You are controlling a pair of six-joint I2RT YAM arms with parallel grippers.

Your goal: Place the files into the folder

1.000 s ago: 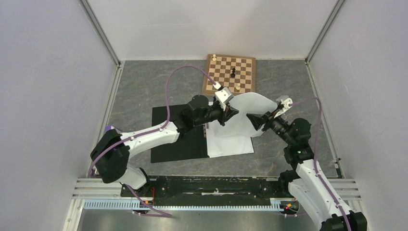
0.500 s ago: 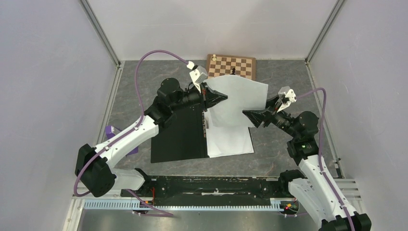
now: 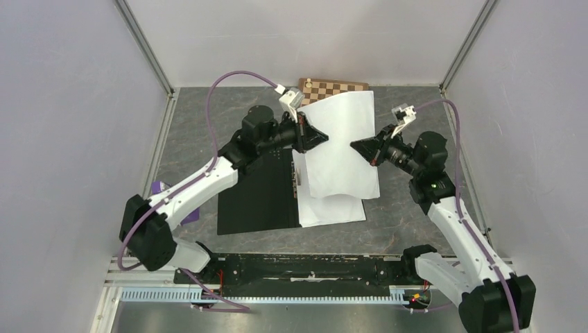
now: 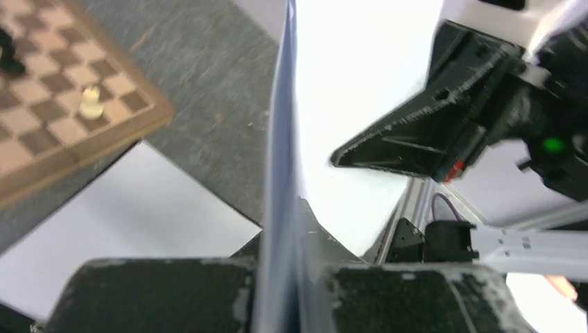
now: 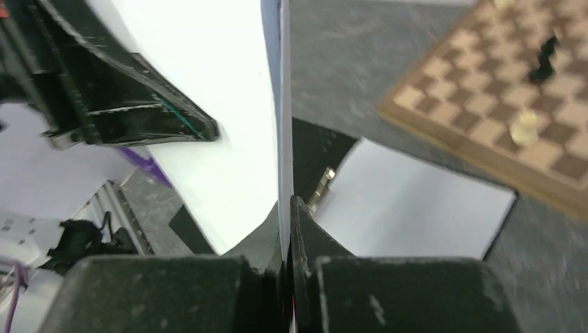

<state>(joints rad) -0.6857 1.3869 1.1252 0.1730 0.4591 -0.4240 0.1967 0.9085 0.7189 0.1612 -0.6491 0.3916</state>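
Plainly, we found both arms sharing one white sheet (image 3: pixel 343 132), raised off the grey table (image 3: pixel 208 125) and hanging between them. The left gripper (image 3: pixel 324 137) was clamped on the sheet's left edge. In its wrist view the paper ran edge-on straight up out of the narrow slit between its two fingers (image 4: pixel 159 291). The right gripper (image 3: pixel 353 145) pinched the opposite edge, jaws closed tight on the paper, and its tip faced the left one's across the sheet, with only the white surface between them.

Below the two sets of fingertips we saw the folder (image 3: pixel 253 201) lying open and flat, black inside up. Its metal spine clip (image 3: pixel 296 182) sat just under the left gripper's fingers. The remaining files (image 3: pixel 333 210) lay flat on the half of the folder beneath the right gripper's fingers, and the lifted sheet's lower edge hung over them. We could not tell whether it touched them.

Beyond both pairs of fingertips, on the far side of the raised sheet, stood the wooden chessboard (image 3: pixel 333 87), partly hidden behind the paper. The right wrist view showed a black piece (image 5: pixel 544 59) and a pale piece (image 5: pixel 525 128) on it.
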